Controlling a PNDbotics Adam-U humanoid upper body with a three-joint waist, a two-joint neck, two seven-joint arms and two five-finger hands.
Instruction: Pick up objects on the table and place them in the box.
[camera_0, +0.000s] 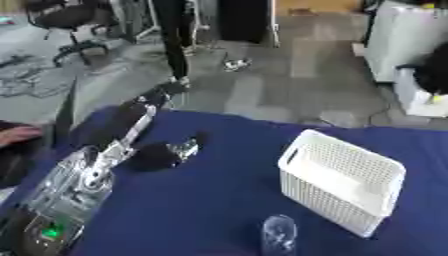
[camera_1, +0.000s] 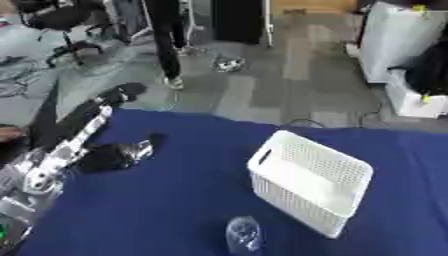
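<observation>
The left hand (camera_0: 157, 155) lies on the blue table (camera_0: 192, 210), fingers open and holding nothing. The white box (camera_0: 341, 180) stands well apart. A clear bottle (camera_0: 278, 234) sits near the front edge.

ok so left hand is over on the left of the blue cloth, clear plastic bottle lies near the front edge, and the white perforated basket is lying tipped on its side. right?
Not quite. The white perforated plastic basket stands upright with its opening facing up, not tipped over; the left eye view shows this. The rest holds: the left hand is on the left of the blue tablecloth, and the clear plastic bottle lies near the front edge.
</observation>
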